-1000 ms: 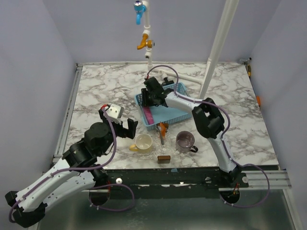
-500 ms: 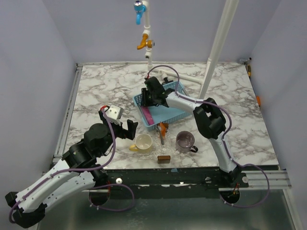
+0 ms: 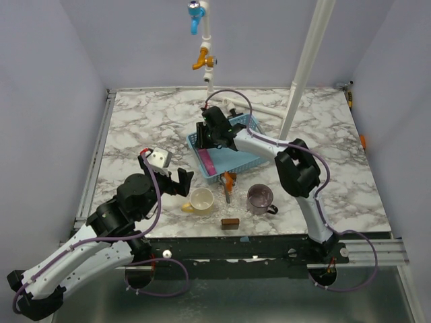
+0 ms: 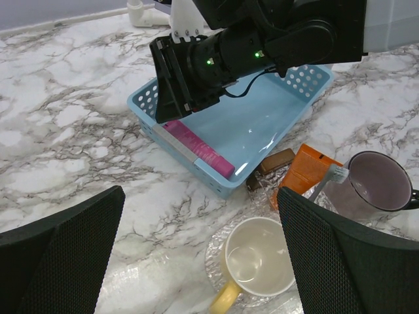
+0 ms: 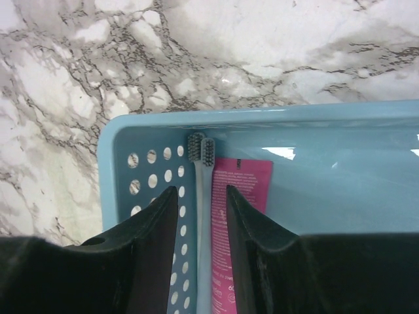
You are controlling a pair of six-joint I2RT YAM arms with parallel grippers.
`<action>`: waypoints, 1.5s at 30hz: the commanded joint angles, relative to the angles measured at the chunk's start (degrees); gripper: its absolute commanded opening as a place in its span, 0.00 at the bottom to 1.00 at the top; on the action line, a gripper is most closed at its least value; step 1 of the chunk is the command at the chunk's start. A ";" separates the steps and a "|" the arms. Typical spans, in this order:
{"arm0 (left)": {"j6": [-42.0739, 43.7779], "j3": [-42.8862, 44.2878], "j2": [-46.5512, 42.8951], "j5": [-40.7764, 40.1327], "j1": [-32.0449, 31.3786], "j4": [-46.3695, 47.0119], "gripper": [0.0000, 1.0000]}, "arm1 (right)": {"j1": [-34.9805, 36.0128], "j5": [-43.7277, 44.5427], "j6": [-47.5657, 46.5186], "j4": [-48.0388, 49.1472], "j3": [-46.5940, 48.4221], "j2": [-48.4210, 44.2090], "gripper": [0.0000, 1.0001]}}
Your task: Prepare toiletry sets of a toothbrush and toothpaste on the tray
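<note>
Lying in tray (image 5: 262, 112), toothbrush (image 5: 203, 191) between parted right jaws

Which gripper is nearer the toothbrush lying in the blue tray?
Right. The right gripper hangs over the toothbrush, fingers either side; the left gripper sits outside the tray, near the cream mug.

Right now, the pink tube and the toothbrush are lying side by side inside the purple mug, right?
Not quite. The pink tube and the toothbrush do lie side by side, but inside the blue basket, not the purple mug. The right wrist view shows it.
</note>
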 commanded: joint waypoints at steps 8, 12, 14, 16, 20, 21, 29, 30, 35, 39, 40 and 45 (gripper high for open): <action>-0.62 -0.33 -0.31 1.30 0.19 0.64 0.99 | 1.58 -0.98 -0.01 -1.59 5.22 4.29 0.38; -0.62 -0.33 -0.28 1.22 0.18 0.42 0.99 | 1.88 0.32 -0.29 -2.91 6.86 6.15 0.37; -0.62 -0.33 -0.28 1.21 0.19 0.43 0.99 | 1.97 1.13 -0.39 -3.36 7.26 6.72 0.36; -0.62 -0.33 -0.18 1.19 0.18 0.42 0.99 | 1.93 1.76 -0.28 -3.50 7.20 7.08 0.35; -0.62 -0.33 0.23 1.25 0.19 0.45 0.99 | 1.93 1.93 -0.33 -2.98 6.32 6.79 0.33; -0.62 -0.24 0.34 1.25 0.18 0.46 0.99 | 1.97 1.98 -0.46 -3.04 6.37 6.92 0.33; -0.62 -0.16 0.94 1.47 0.18 0.42 0.99 | 2.06 6.42 -2.28 -6.79 9.96 10.25 0.33; -0.63 -0.19 0.96 1.43 0.18 0.44 0.99 | 2.06 7.39 -2.57 -7.09 10.08 10.54 0.33; -0.62 -0.15 0.92 1.30 0.18 0.20 0.99 | 2.05 12.41 -3.23 -7.53 9.29 10.49 0.28; -0.68 -0.15 0.97 1.25 0.18 0.20 0.99 | 1.99 16.47 -3.81 -7.60 7.53 8.83 0.19; -0.73 -0.16 0.90 1.28 0.18 0.16 0.99 | 1.96 17.60 -4.03 -7.63 7.09 8.40 0.17; -0.68 -0.15 0.99 1.13 0.19 0.10 0.99 | 1.73 22.01 -4.93 -7.87 4.94 6.16 0.05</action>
